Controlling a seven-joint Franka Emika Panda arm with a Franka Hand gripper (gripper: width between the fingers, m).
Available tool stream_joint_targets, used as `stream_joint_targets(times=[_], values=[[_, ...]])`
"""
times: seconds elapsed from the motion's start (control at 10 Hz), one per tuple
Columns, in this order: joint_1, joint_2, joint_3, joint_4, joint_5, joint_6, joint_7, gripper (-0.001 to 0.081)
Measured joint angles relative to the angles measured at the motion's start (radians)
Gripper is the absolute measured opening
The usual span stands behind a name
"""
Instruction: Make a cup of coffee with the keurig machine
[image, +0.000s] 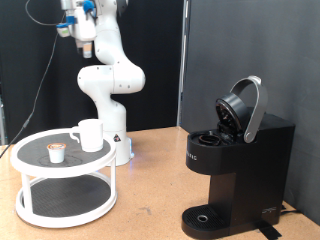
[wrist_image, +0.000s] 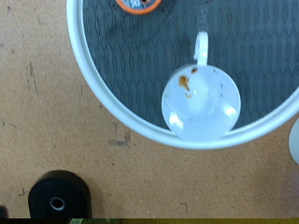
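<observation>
The white cup (image: 90, 134) stands upright on the top tier of a white round two-tier stand (image: 20, 150) at the exterior view's left, beside a small brown-topped pod (image: 57, 152). The black keurig machine (image: 238, 170) stands at the exterior view's right with its lid (image: 246, 104) raised and a round drip tray (image: 205, 218) at its base. My gripper (image: 68, 30) hangs high above the stand, far from the cup, with nothing seen in it. The wrist view looks straight down on the cup (wrist_image: 199, 98), the pod (wrist_image: 140, 5) and the stand's rim (wrist_image: 82, 37); no fingers show there.
The stand and the machine rest on a brown wooden table (image: 150, 200). A dark panel stands behind the machine. In the wrist view a black rounded object (wrist_image: 58, 198) with a small hole lies on the table beside the stand.
</observation>
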Motion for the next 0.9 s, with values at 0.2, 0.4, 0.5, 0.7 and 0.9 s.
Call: stream_joint_targets(times=[0.2, 0.4, 0.5, 0.7, 0.9], values=[[-0.001, 0.039, -0.025, 0.018, -0.005, 0.027, -0.013, 0.0734], [-0.002, 0.069, -0.041, 0.032, -0.016, 0.040, -0.038, 0.0734], [-0.002, 0.080, -0.047, 0.038, -0.020, 0.040, -0.049, 0.0734], [-0.002, 0.089, -0.056, 0.045, -0.023, 0.041, -0.061, 0.0734], [-0.002, 0.089, -0.059, 0.046, -0.023, 0.041, -0.066, 0.0734]])
